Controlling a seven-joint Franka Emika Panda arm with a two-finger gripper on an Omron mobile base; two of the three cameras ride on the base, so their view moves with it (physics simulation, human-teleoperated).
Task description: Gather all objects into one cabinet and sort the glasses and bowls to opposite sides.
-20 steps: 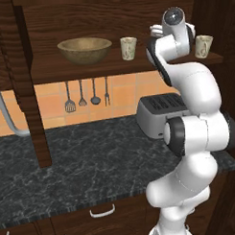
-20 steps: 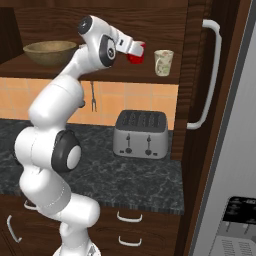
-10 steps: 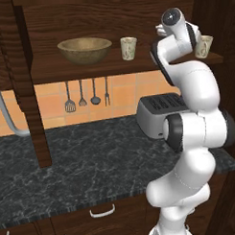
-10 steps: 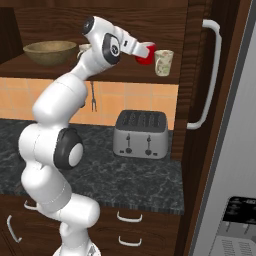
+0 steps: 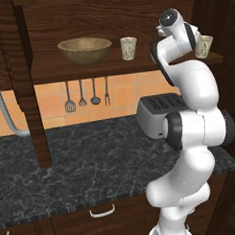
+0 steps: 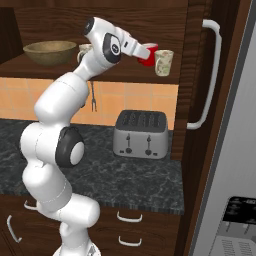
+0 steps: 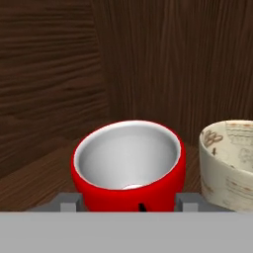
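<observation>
On the far left of the cabinet shelf (image 5: 89,70) sat the wooden bowl (image 5: 85,49), wide and shallow, with a cream speckled cup (image 5: 128,48) standing upright just to its right, near it but apart. Under the shelf a row of thin metal utensils (image 5: 82,94) hung against the orange tile wall, and the silver toaster (image 6: 140,133) sat on the dark marbled table (image 5: 82,164) below. Moving right, the white arm reached up to the shelf and the pincer (image 7: 127,201) had its fingers on either side of the red cup (image 7: 128,165), one on each flank, so it was holding that cup. The cup was upright, mouth open to the hand camera, pale grey inside. Couldn't tell if it was resting on the shelf or hanging a hair above it. Just beside it on the right stood another cream speckled cup (image 6: 163,62) with faint brown markings, very close, but whether they touched I couldn't say. Furthest right was the cabinet's long curved pale handle (image 6: 210,75), on the open door.
</observation>
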